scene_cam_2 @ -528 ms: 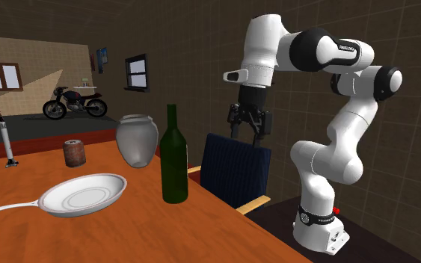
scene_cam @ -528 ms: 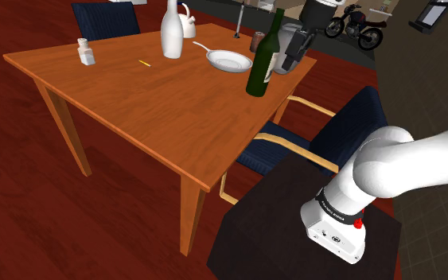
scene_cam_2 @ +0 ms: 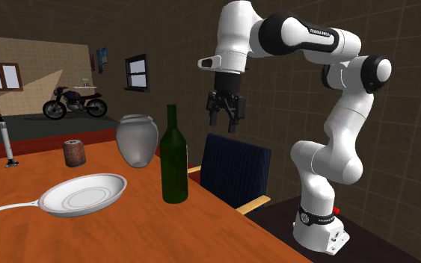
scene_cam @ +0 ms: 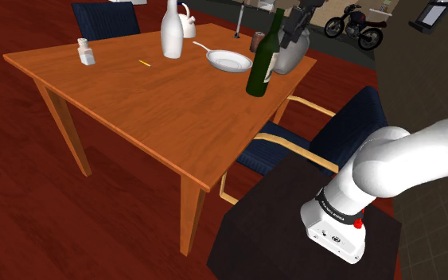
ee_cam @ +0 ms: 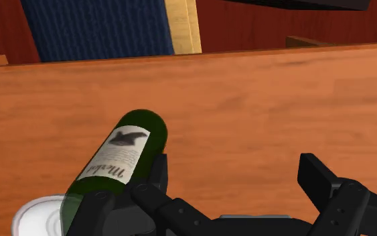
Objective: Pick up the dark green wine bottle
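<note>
The dark green wine bottle [scene_cam: 262,62] stands upright on the wooden table [scene_cam: 134,95], near the edge facing the blue chair. In the second exterior view the bottle [scene_cam_2: 173,158] has my black gripper [scene_cam_2: 225,121] hanging to its right, its fingertips level with the bottle's neck. The gripper [scene_cam: 296,22] is open and holds nothing. In the wrist view the bottle [ee_cam: 125,157], with its pale label, lies just outside one finger [ee_cam: 159,171], not in the gap between the fingers. The gripper [ee_cam: 237,180] hovers over bare table wood.
A grey vase [scene_cam_2: 137,140] stands just behind the bottle. A white pan [scene_cam_2: 81,194], a brown cup [scene_cam_2: 74,153] and a tall white vase [scene_cam: 171,32] are further in. A blue armchair [scene_cam: 325,139] sits between table and stand [scene_cam: 294,231].
The arm has swung toward the bottle. The gripper moved left in the second exterior view and rose a little, with its fingers still apart. The bottle has not moved.
</note>
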You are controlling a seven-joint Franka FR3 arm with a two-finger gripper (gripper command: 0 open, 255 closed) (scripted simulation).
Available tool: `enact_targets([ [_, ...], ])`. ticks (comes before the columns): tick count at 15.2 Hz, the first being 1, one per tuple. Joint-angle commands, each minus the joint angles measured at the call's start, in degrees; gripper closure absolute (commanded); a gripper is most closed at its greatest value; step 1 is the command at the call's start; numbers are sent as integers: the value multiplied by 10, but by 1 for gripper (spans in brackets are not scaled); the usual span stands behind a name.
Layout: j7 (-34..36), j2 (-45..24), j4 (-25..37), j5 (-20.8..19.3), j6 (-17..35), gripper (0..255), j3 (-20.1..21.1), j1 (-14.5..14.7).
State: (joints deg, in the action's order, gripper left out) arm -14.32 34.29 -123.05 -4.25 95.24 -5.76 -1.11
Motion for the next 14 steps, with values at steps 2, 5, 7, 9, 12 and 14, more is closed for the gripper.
enact_targets([
  [2, -30, -63, 78, 1, -19, 0, -25, -2],
  [5, -61, -128, 162, 8, -43, 0, -49, -4],
  [7, -82, -173, 224, 16, -62, 0, -65, -5],
  [9, -104, -222, 290, 28, -84, 0, -81, -9],
  [12, -139, -303, 405, 52, -126, 0, -106, -18],
  [14, -144, -313, 412, 56, -125, 0, -108, -22],
])
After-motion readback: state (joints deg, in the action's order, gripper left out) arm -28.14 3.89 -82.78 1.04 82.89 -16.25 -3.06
